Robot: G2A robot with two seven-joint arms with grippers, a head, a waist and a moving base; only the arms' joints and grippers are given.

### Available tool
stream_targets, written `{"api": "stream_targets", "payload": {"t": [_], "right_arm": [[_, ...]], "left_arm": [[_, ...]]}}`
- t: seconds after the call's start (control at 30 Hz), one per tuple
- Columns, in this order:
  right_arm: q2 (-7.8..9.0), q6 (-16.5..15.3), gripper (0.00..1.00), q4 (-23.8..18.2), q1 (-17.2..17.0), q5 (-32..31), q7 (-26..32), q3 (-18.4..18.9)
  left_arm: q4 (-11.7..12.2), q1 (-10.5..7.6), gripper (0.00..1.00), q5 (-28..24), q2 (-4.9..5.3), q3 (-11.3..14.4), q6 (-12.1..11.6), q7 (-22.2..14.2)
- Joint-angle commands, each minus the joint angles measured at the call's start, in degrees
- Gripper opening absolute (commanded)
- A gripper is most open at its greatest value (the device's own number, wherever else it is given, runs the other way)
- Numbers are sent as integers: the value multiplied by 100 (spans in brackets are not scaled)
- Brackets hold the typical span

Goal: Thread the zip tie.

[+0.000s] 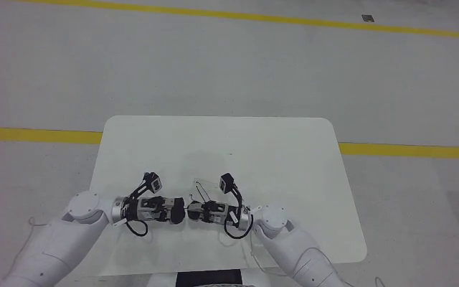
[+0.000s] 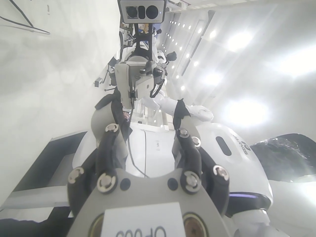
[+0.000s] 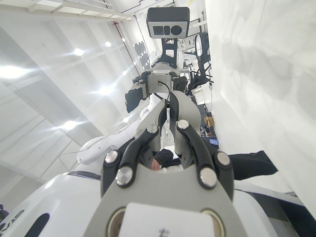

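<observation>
Top view, table (image 1: 287, 143): white with rounded corners. Both arms lie low over its near middle, meeting tip to tip.
Edges: the near edge runs close beneath the forearms, so I judge pulling back toward the body to be the tight direction.
Open room: bare tabletop stretches beyond the tips and out to both sides, which looks ample for drawing a strap sideways.
Left gripper (image 2: 145, 106): its fingers stand well apart with a thin dark strand between them, pointing straight at the other arm's tips.
Right gripper (image 3: 167, 108): its fingers are drawn nearly together. A thin dark strand is nipped there.
Zip tie (image 1: 199, 188): thin dark strands on the table just beyond where the tips meet. Another strand reaches from the right gripper's tips in between the left fingers.
Done: the grippers are lined up nose to nose.
Left: no strap passing through a head can be made out, so I judge the threading itself not yet done.
</observation>
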Motion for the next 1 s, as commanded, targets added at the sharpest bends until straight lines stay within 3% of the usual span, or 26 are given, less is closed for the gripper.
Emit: {"api": "stream_targets", "payload": {"t": [0.0, 0.73, 0.97], "right_arm": [[3, 19, 0, -10, -3, -4, 12, -16], [-2, -103, 0, 41, -16, 244, -43, -97], [6, -120, 0, 17, -26, 283, -31, -99]], "left_arm": [[-2, 3, 40, 1, 6, 7, -10, 13], [-49, 44, 27, -44, 65, 57, -68, 75], [-46, 33, 18, -47, 79, 86, -72, 88]]}}
